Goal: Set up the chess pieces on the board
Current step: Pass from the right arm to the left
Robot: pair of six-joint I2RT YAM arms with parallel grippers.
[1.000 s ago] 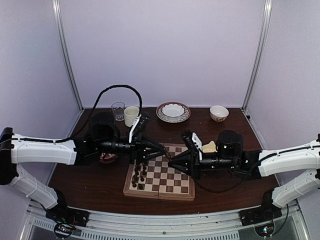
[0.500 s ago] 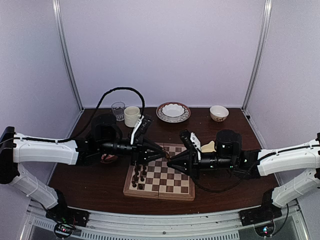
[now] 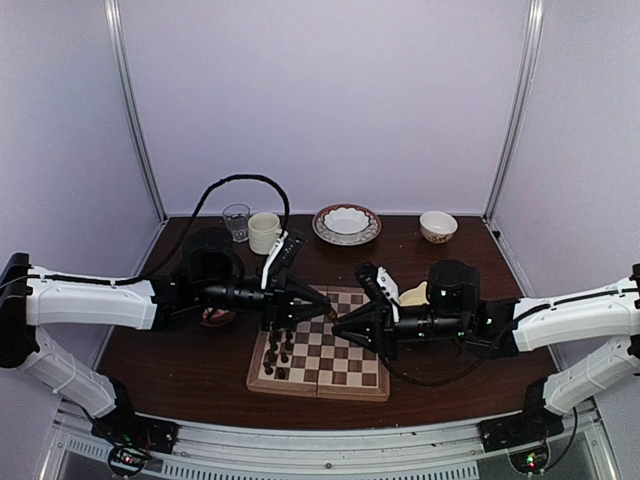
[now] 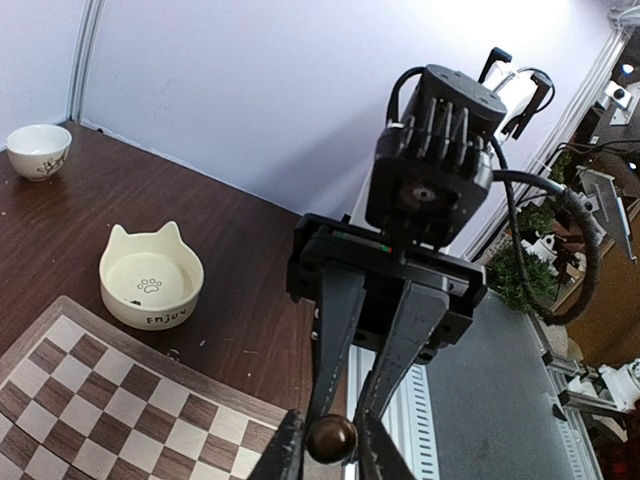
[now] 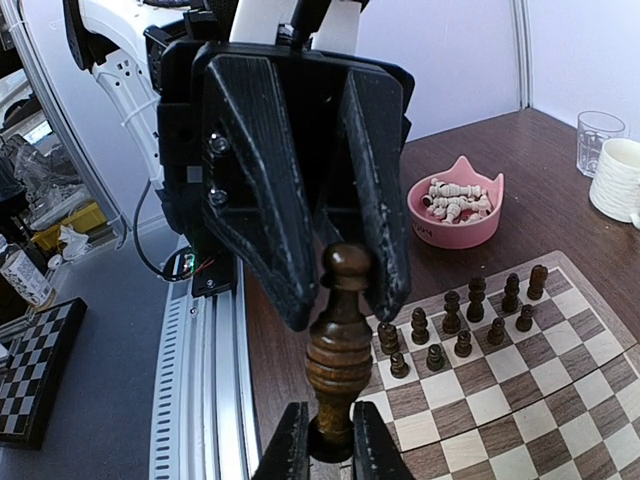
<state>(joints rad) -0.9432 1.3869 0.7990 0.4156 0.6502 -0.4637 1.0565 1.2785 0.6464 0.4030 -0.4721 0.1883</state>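
Both grippers meet over the far edge of the board [image 3: 320, 392], in the middle of the top view, on one dark piece [image 5: 338, 340]. The piece is held above the board and runs up the lower middle of the right wrist view. The right gripper [image 5: 328, 448] is clamped on its base at the bottom edge of that frame. The left gripper [image 4: 331, 455] is closing its fingers [image 4: 285, 455] on either side of the round head, at the bottom middle of the left wrist view, and they touch it as far as that view shows.

Other dark pieces [image 5: 451, 310] stand in two rows on the board, at the right middle of the right wrist view and along the board's left side in the top view. A pink bowl [image 5: 450, 232] with cream pieces [image 5: 452, 195] sits on the table above them in the frame. A cream bowl [image 4: 150, 315] with cat ears lies at the left middle of the left wrist view, just past the board's corner. Across the upper middle of the top view stand a glass [image 3: 236, 222], a cup [image 3: 263, 232], a plate [image 3: 347, 224] and a small bowl [image 3: 438, 226].
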